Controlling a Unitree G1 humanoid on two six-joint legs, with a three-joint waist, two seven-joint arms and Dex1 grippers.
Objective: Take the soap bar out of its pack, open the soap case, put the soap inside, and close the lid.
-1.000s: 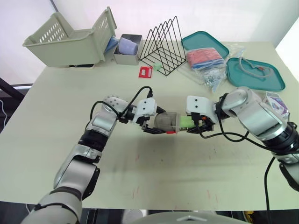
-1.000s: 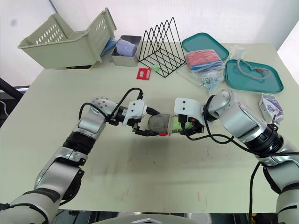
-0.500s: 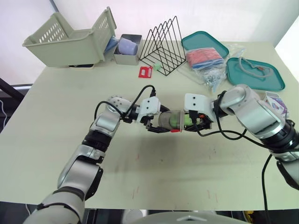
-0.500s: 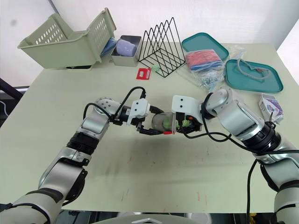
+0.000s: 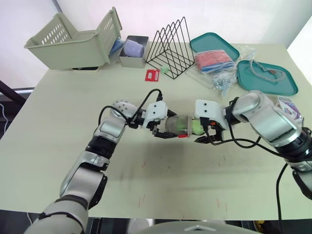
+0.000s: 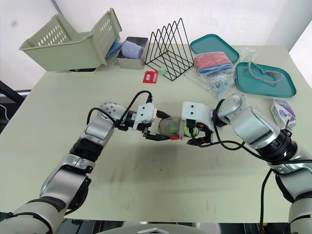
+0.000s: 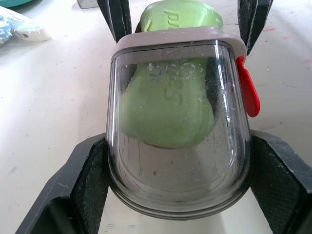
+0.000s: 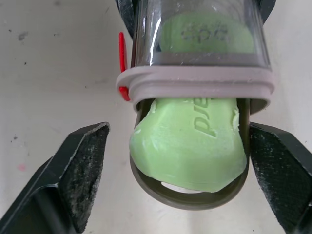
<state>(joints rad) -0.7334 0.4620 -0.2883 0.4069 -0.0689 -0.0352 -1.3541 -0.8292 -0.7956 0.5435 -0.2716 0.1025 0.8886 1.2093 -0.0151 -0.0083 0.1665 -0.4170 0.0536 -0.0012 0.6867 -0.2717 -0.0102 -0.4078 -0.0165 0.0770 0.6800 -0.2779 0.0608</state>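
Left gripper [image 5: 165,130] jaws are clamping the clear soap case [image 7: 178,146] over the desk [image 5: 195,185] middle. Green soap bar [image 8: 190,151] is sitting half inside, poking out right. Right gripper [image 5: 204,135] jaws are standing open around it.

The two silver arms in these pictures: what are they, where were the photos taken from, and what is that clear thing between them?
They belong to a humanoid robot. The two wide pictures come from cameras in its head, looking down over a table. The two close-ups come from a camera on each wrist. The left gripper is clamped on a clear soap case with a red clasp. A green soap bar sticks partway out of its mouth. The right gripper stands open around the soap's outer end. Farther back lie a basket, a wire rack and teal trays.
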